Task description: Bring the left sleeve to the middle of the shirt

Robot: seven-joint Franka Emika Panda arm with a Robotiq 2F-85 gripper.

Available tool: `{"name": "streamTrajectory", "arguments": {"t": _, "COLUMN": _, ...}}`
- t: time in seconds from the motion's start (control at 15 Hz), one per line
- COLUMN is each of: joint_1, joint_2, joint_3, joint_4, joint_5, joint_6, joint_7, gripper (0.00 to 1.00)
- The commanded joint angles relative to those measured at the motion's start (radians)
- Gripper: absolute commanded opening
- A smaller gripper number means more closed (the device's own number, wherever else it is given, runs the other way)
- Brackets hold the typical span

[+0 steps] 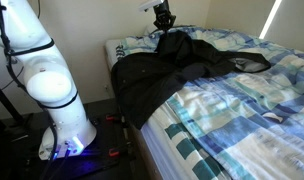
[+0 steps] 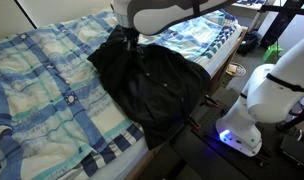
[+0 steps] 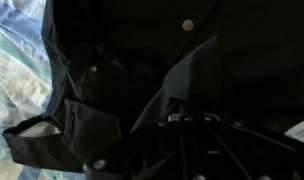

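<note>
Black shirt (image 1: pixel 152 75) lay rumpled across the checked quilt (image 1: pixel 242 110), one side spilling over the bed's edge toward my base (image 1: pixel 62 120). My gripper (image 1: pixel 164 25) hung at its far end near the wall (image 1: pixel 92 25); in the dark wrist view I could not tell whether my fingers were apart, nor pick out the left sleeve.

The black shirt (image 2: pixel 152 85) lies rumpled across the checked quilt (image 2: pixel 42 90), its near end hanging over the side. The arm (image 2: pixel 177 12) reaches in from the right, with the gripper (image 2: pixel 125 37) at the shirt's far end.
</note>
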Motion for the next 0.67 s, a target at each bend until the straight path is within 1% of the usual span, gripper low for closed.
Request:
{"name": "streamTrajectory", "arguments": {"t": 0.0, "joint_1": -0.045, "joint_2": -0.015, "joint_3": 0.008, "joint_4": 0.000, "joint_5": -0.055, "joint_6": 0.021, "joint_7": 0.058, "gripper": 0.00}}
{"name": "streamTrajectory", "arguments": {"t": 0.33, "joint_1": -0.119, "joint_2": -0.031, "joint_3": -0.016, "joint_4": -0.012, "joint_5": -0.161, "joint_6": 0.033, "joint_7": 0.199, "gripper": 0.00}}
{"name": "streamTrajectory", "arguments": {"t": 0.6, "joint_1": -0.164, "joint_2": -0.029, "joint_3": -0.031, "joint_4": -0.033, "joint_5": -0.212, "joint_6": 0.064, "joint_7": 0.290, "gripper": 0.00}}
